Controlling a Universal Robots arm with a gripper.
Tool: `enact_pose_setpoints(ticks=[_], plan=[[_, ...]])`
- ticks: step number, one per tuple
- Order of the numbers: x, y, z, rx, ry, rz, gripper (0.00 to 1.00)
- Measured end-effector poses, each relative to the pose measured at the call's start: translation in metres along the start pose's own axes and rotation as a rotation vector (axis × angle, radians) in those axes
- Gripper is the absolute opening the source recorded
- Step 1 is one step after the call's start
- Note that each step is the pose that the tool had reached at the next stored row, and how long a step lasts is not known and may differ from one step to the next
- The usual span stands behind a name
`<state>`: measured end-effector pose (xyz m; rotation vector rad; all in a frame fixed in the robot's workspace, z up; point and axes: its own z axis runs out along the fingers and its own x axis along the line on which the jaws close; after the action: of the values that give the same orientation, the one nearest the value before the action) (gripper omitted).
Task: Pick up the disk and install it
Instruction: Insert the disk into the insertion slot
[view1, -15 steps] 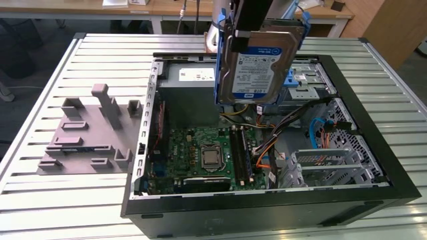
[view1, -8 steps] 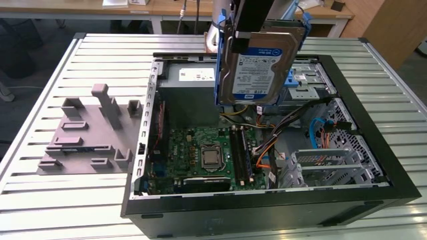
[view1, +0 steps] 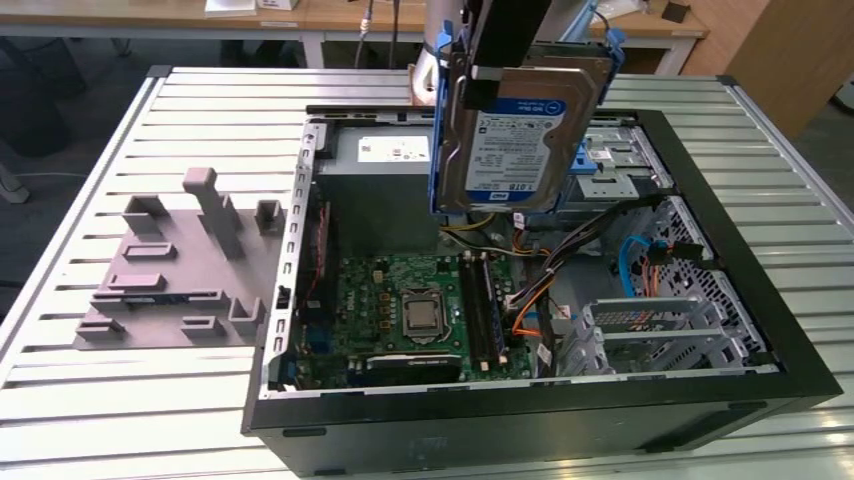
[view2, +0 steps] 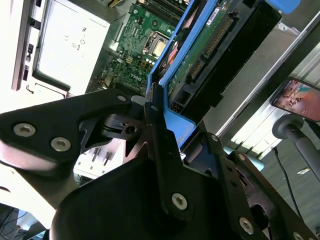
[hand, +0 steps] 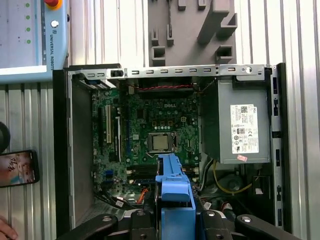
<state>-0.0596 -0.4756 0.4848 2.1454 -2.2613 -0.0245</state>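
Jaws clamped on blue bracket (hand: 174, 182) at disk (view1: 514, 140) top end; gripper (view2: 172, 122) holds it upright, label toward exterior camera, hanging over far part of open case (view1: 534, 420), above motherboard (view1: 414, 300), drive cage (view1: 627, 165) at exterior view's right. Likely dense, rigid, shock-sensitive; bracket plastic smooth, slightly flexible, so grip bracket sides, avoid circuit board (view2: 200, 50), connector (view2: 222, 35)

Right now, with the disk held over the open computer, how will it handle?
The disk is probably rigid: its metal body hangs upright without sagging. For the same reason it is likely dense for its size. The jaws clamp its blue plastic bracket, which may flex slightly; a drop onto the motherboard below could damage both.
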Motion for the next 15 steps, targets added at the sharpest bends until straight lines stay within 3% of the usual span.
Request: enact_pose_setpoints(ticks=[15], plan=[[0.0055, -0.0003, 0.0001, 0.0, -0.0001, 0.0, 0.37]])
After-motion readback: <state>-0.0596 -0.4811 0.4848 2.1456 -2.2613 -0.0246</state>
